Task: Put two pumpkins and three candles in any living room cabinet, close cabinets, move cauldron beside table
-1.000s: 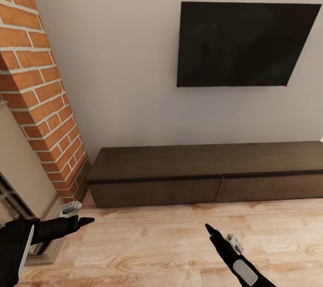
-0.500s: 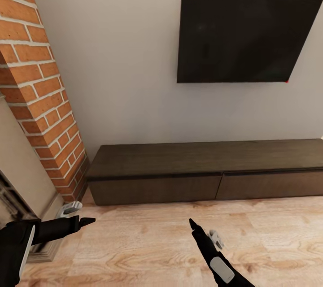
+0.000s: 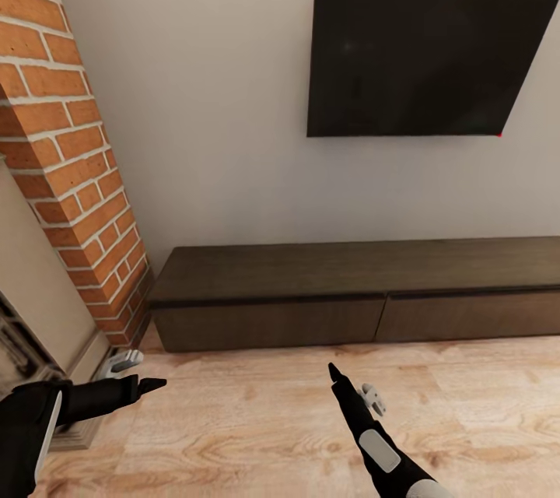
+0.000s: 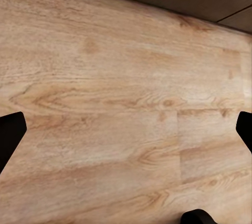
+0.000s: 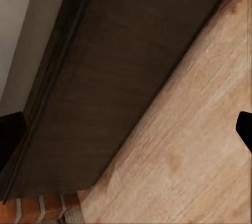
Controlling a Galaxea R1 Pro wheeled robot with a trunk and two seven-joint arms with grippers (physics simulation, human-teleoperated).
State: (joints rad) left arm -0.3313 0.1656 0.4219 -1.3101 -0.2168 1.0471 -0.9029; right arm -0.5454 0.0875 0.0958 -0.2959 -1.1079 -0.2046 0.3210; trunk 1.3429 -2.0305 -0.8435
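Dark-brown cabinet [image 3: 350,296] closed, right gripper [image 3: 334,370] shifted left, both grippers' jaws wide, left gripper [image 3: 148,384] unmoved.

Matt dark-wood cabinet [image 3: 311,303], brick column [image 3: 70,148]

Head view: high, facing forward and down toward wall; cabinet [image 3: 350,303] at mid-distance, television [image 3: 420,58] at 1 o'clock, brick column [image 3: 66,156] at 10 o'clock. Left wrist view: close, looking down on wooden floor [image 4: 121,103]. Right wrist view: close, oblique onto cabinet front [image 5: 126,77]. All three views share floor strip along cabinet base.
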